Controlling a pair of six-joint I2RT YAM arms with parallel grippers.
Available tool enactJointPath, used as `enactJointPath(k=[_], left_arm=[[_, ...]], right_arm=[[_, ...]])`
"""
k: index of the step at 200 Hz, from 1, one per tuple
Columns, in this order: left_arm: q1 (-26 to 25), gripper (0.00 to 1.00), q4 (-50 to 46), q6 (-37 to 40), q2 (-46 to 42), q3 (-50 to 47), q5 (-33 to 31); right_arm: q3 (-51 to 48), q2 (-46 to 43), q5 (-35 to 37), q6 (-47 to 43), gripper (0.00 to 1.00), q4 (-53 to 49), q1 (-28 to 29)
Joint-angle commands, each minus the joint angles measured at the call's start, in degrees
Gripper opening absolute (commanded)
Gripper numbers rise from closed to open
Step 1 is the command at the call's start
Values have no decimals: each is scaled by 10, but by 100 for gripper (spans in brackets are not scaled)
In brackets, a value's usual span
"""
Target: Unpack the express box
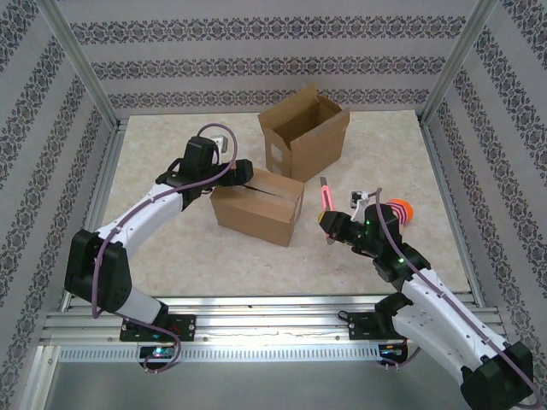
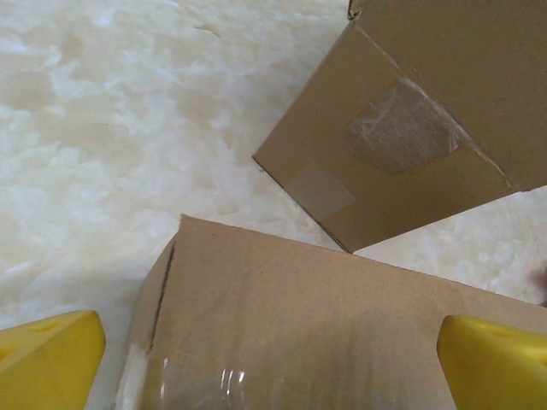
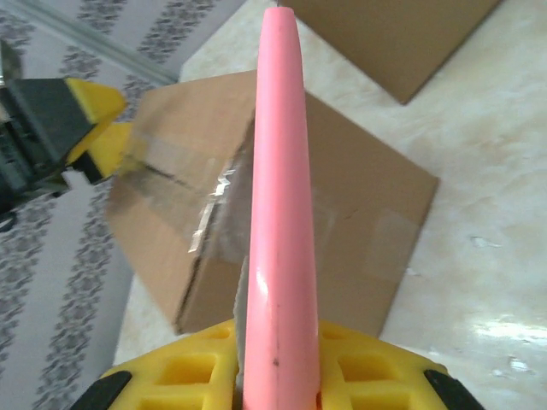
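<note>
Left end effector (image 1: 246,173) apart at taped box (image 1: 256,205), right end effector (image 1: 329,224) clamped on pink cutter (image 1: 326,195) (marbled tabletop (image 1: 171,248), patterned walls (image 1: 256,34))

The closed box (image 1: 256,207) sits mid-table. The open box (image 1: 303,132) stands just behind it at 1 o'clock, leaving little room between. The left gripper (image 1: 238,173) hangs over the closed box's 10 o'clock corner. The knife (image 1: 326,195) in the right gripper (image 1: 329,224) stands close off its 3 o'clock side. Bare table (image 1: 239,265) lies free from 5 round to 7 o'clock. An orange thing (image 1: 400,210) lies at 4 o'clock.
</note>
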Motion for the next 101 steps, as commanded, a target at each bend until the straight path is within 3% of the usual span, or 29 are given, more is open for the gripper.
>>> enactJointPath(k=[1,33,101], left_arm=[[4,100,64,22,11,-22,24],[5,100,90,28,10,-52,10],[-8,100,138,15,6,-113,1]], right_arm=[[-6,24,102,-3,0,18,16],[6,77,148,-1,0,44,31],[49,204,172,6,0,113,67]])
